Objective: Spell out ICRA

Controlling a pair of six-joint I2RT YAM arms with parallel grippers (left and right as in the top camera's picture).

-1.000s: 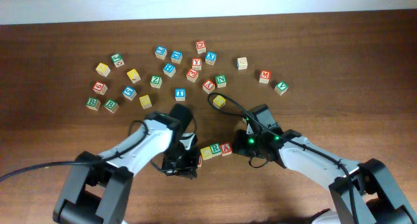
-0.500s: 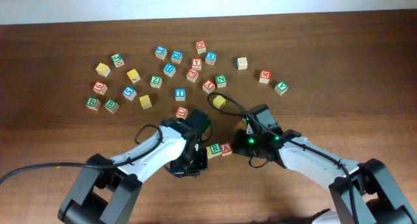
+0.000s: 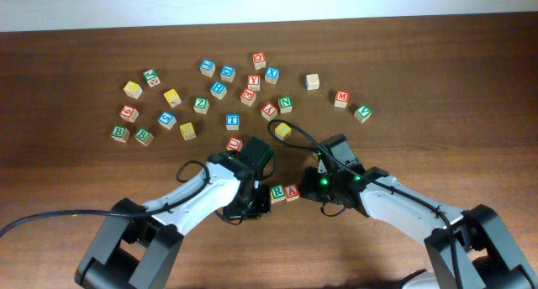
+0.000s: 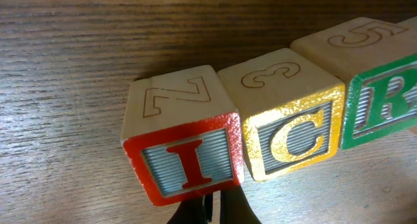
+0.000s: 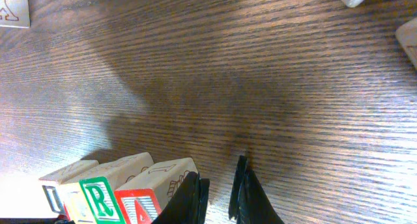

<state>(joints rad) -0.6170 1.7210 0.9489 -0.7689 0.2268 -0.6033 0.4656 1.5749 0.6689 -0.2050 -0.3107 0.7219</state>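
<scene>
Ahead of closed left fingers (image 4: pixel 234 214): I cube (image 4: pixel 186 162), perhaps touching; right fingers (image 5: pixel 251 201) closed beside A cube (image 5: pixel 140 209).

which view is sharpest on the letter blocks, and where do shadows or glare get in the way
Left wrist: sharpest, I and C crisp, small glints on C's yellow frame, R cropped. Right wrist: broad soft shadow on the table, A cut by the bottom edge. Overhead: evenly lit, letters tiny.
</scene>
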